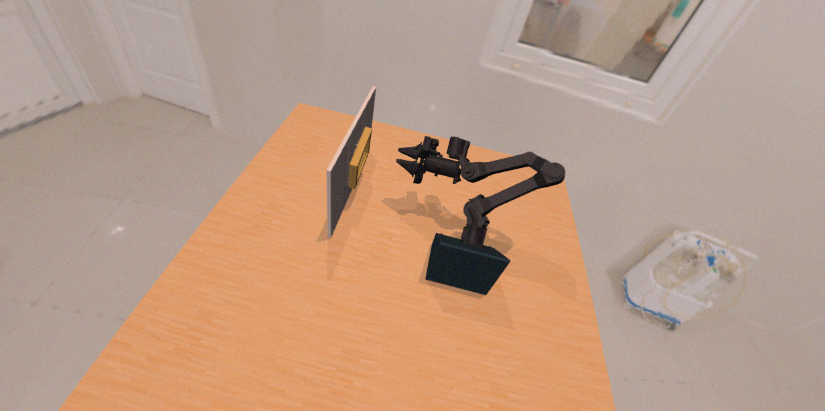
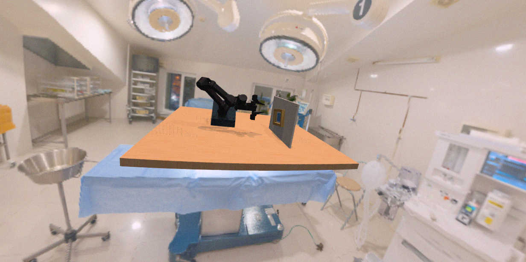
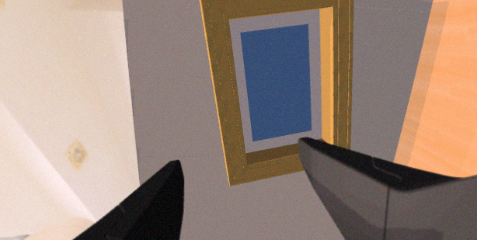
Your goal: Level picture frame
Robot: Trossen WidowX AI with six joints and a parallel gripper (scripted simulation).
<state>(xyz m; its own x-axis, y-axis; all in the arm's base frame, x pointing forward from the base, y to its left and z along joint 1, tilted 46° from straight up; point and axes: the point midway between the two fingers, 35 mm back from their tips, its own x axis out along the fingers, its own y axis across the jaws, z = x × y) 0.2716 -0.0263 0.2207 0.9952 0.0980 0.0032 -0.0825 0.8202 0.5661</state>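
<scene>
The gold picture frame (image 1: 353, 176) (image 2: 275, 117) (image 3: 272, 1) with its blue picture hangs on the grey panel (image 1: 336, 197) (image 2: 288, 127) (image 3: 167, 88). It hangs crooked: seen facing the panel, its right side is higher than its left. That higher side is the nearer end in the exterior view. The screw and back strip are hidden. My gripper (image 1: 398, 155) (image 2: 263, 108) (image 3: 241, 158) is open and empty, with a gap between its tips and the panel. In the wrist view, which is turned sideways, one fingertip overlaps the frame's corner; the other appears over bare panel.
The upright panel stands on the wooden table (image 1: 323, 339) (image 2: 176, 149), opposite the arm. The dark base block (image 1: 465, 266) (image 2: 223, 122) carries the arm. The arm's shadow falls on the table between the base and the panel.
</scene>
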